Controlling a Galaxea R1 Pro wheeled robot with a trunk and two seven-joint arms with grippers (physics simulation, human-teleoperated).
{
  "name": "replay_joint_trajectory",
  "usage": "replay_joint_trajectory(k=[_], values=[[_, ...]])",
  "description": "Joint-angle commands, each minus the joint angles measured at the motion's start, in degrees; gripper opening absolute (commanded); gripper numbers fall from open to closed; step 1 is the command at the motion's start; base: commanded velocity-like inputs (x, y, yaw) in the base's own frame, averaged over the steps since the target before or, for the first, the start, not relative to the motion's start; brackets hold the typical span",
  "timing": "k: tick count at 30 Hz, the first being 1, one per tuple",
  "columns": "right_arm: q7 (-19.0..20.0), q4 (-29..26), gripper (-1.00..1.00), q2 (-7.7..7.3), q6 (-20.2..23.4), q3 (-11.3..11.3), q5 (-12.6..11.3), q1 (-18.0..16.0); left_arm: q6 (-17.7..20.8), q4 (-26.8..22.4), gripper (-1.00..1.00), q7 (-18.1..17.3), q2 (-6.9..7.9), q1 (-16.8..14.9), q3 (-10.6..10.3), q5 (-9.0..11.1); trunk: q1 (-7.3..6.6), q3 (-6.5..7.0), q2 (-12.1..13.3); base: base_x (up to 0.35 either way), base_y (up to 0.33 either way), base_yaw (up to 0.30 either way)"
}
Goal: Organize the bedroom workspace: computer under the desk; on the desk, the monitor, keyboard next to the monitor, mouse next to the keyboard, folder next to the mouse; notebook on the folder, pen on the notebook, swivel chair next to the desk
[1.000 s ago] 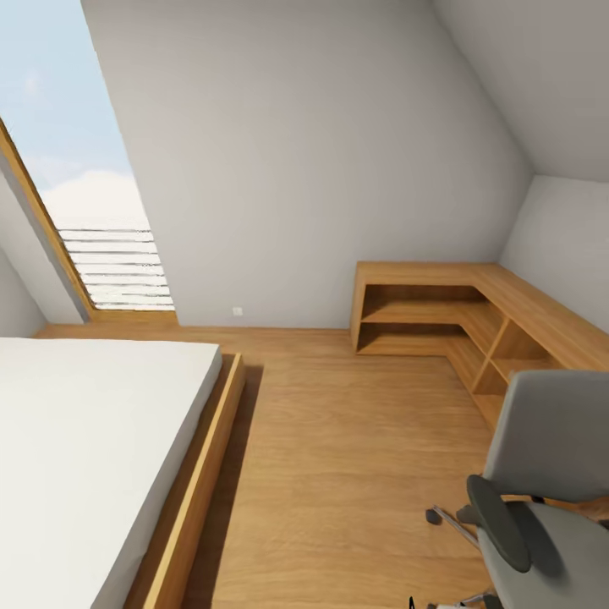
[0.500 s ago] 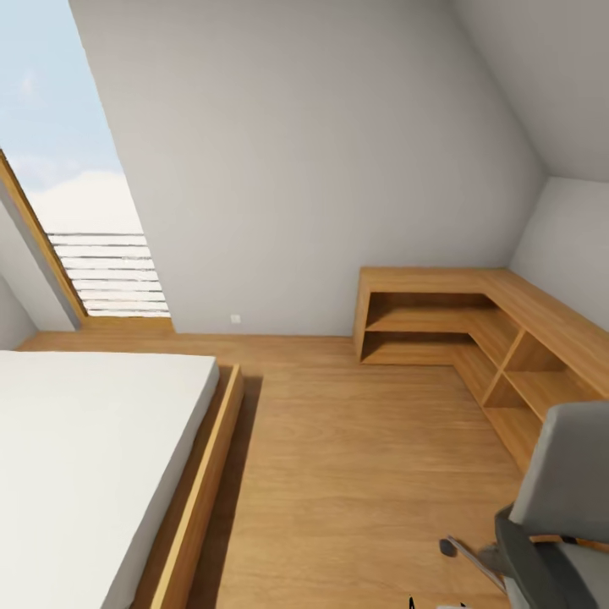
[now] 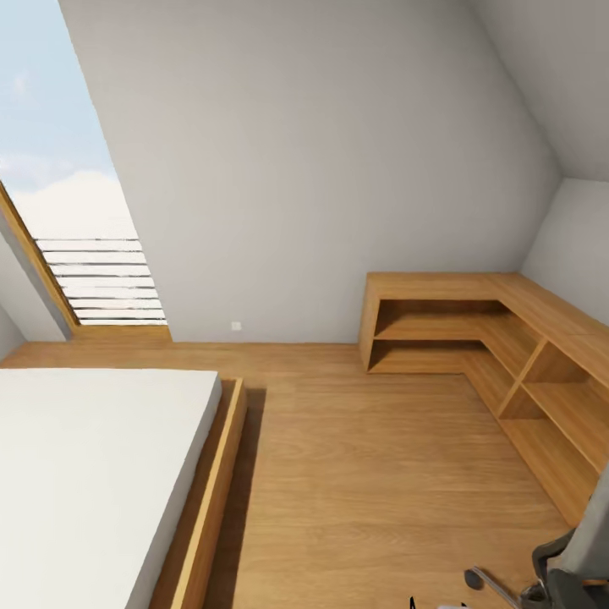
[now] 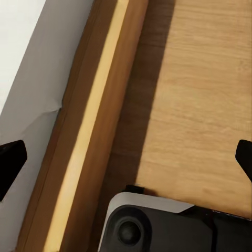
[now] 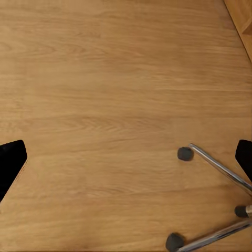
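Swivel chair low on the robot's right; right pincer nearer.

Right pincer spread, empty, dark fingertips at both frame edges over honey wood floor; left pincer spread too, above the bed's wooden frame. One grey swivel chair with chrome castor legs sits just right of the right arm. Farther off: one white bed, one L-shaped wooden shelf unit, one skylight.

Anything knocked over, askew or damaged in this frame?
Nothing stands out. The bed lies flat, the corner shelf unit stands square against the walls, and the swivel chair is upright at the frame's edge, castors on the wood floor.
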Motion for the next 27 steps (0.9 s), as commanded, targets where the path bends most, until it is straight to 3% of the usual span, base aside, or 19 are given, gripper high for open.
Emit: replay_joint_trajectory(k=[1,10,27], values=[[-0.2,0.1,1.00,0.05,-0.2,0.5,-0.3,-0.1,-0.1,0.0,1.00,0.5,0.03,0.0,-0.5,0.2,0.06,-0.11,-0.1,0.289,0.225,-0.160],[-0.2,0.1,1.00,0.09,-0.2,0.5,-0.3,-0.1,-0.1,0.0,1.00,0.5,-0.04,-0.1,-0.5,0.2,0.06,-0.11,-0.1,0.306,0.101,-0.133],[-0.2,0.1,1.00,0.09,-0.2,0.5,-0.3,-0.1,-0.1,0.0,1.00,0.5,-0.06,0.0,-0.6,0.1,0.06,-0.02,-0.1,0.320,-0.064,-0.109]])
